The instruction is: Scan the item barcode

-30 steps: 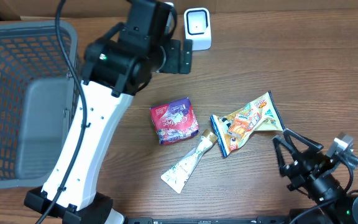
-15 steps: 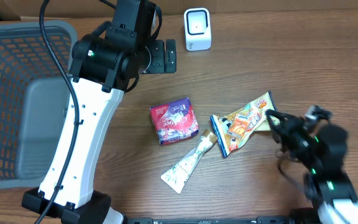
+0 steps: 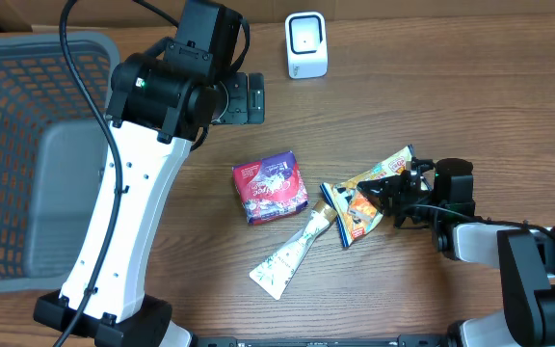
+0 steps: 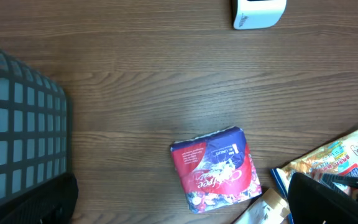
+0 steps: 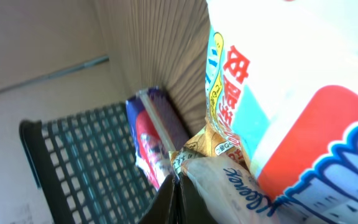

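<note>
An orange, blue and white snack bag [image 3: 353, 193] [image 5: 291, 93] lies right of the table's middle. My right gripper [image 3: 393, 200] [image 5: 178, 186] lies low on the bag's right half, jaws shut. The bag rests against them, and I see nothing between them. The white barcode scanner [image 3: 306, 45] [image 4: 258, 12] stands at the far edge. My left gripper [image 3: 244, 98] [image 4: 182, 219] hangs wide open and empty, high over the wood between the scanner and a red and purple pack [image 3: 270, 187] [image 4: 215, 169]. No barcode shows clearly.
A grey mesh basket [image 3: 27, 145] [image 4: 17, 124] fills the left side. A white sachet with a brown end [image 3: 292, 253] lies just in front of the red pack, touching the snack bag's left corner. The left arm's white links cross the table's left middle.
The right arm swung from the front right corner down onto the snack bag, shut its jaws and pushed the bag slightly left. The left gripper drifted a little left.
</note>
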Tool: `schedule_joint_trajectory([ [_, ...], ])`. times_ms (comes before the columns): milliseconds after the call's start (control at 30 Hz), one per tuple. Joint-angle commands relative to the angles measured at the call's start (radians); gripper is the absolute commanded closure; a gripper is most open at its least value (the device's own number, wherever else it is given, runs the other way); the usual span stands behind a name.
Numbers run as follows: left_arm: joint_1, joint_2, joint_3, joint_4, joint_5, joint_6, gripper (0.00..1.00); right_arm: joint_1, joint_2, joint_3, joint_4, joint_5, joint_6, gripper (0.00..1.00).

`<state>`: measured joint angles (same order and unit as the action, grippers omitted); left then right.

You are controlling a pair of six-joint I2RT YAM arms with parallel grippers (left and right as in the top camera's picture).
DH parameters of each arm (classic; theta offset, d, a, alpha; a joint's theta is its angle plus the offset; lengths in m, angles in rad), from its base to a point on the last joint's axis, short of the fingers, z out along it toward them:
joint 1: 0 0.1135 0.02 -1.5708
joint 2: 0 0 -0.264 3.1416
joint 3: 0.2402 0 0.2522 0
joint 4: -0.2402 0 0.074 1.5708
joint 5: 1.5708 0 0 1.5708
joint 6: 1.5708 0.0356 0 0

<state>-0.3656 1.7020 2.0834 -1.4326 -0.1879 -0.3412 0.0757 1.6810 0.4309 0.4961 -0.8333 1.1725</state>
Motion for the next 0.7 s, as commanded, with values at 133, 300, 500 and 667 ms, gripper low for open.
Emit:
schedule_joint_trajectory([
  [133, 0.003, -0.023, 0.013, -0.005, -0.032, -0.034, 0.00, 0.007, 0.018, 0.007, 0.141, -0.192, -0.124, 0.96],
  [300, 0.003, -0.023, 0.013, -0.010, -0.029, -0.034, 0.00, 0.007, -0.068, 0.035, 0.284, -0.277, -0.036, 0.96],
  [500, 0.003, -0.023, 0.013, -0.011, -0.029, -0.034, 0.00, 0.007, -0.232, 0.040, 0.076, -0.291, -0.039, 0.96],
  [667, 0.003, -0.023, 0.013, -0.011, -0.029, -0.034, 0.00, 0.007, -0.259, 0.040, -0.376, -0.152, -0.310, 0.96],
])
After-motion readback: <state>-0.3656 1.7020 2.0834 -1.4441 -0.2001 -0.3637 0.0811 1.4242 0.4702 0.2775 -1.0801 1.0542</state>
